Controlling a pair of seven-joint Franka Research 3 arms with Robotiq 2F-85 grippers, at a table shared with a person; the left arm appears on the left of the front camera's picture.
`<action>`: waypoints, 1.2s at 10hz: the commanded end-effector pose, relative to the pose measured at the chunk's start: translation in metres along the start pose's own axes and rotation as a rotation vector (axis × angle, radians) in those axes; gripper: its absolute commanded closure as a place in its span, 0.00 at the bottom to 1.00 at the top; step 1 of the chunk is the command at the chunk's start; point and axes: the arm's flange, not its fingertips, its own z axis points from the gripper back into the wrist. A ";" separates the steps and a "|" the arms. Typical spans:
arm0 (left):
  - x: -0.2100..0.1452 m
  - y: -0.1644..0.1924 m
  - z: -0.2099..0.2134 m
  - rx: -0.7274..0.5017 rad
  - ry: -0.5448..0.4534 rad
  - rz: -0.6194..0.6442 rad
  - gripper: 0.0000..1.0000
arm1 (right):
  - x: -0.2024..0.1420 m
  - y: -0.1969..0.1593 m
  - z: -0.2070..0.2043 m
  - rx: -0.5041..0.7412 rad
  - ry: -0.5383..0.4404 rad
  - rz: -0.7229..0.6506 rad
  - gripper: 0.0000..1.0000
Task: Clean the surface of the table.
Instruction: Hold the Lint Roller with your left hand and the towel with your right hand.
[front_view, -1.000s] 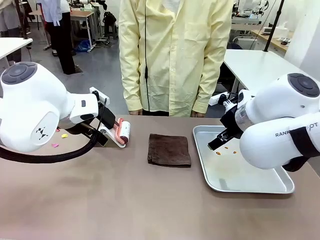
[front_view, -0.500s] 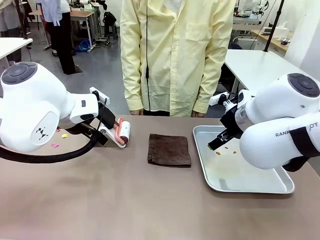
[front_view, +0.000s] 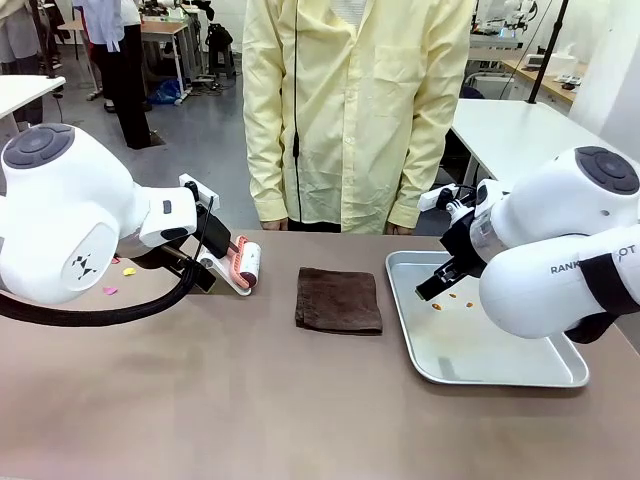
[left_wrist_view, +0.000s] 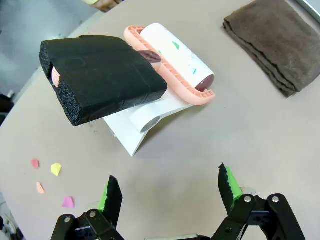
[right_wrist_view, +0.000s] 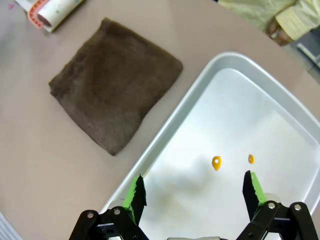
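Observation:
The taupe-brown table (front_view: 250, 400) carries a lint roller (front_view: 245, 265) on a white stand, a folded brown cloth (front_view: 338, 299) and a steel tray (front_view: 500, 350). In the left wrist view my left gripper (left_wrist_view: 170, 190) hangs open above bare tabletop, just short of the lint roller (left_wrist_view: 172, 55) with its pink frame and black foam handle (left_wrist_view: 100, 75). Small coloured paper scraps (left_wrist_view: 56, 169) lie beside it on the table. My right gripper (right_wrist_view: 194, 192) is open over the near-left part of the tray (right_wrist_view: 250, 115), where three orange bits (right_wrist_view: 216, 162) lie.
A person in a pale yellow shirt (front_view: 345, 110) stands at the far edge, hands at their sides. The brown cloth (right_wrist_view: 115, 82) lies between roller and tray. More paper scraps (front_view: 128, 271) sit at the table's left, behind my left arm.

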 end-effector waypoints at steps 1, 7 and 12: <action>0.000 0.000 0.000 0.000 0.000 -0.001 0.00 | 0.000 0.000 0.000 0.000 0.000 -0.001 0.00; -0.016 0.011 0.057 -0.415 -0.013 0.363 0.00 | -0.013 -0.008 0.058 0.245 0.087 -0.300 0.00; -0.056 0.039 0.135 -0.572 -0.078 0.662 0.00 | -0.087 -0.031 0.134 0.648 -0.100 -0.855 0.00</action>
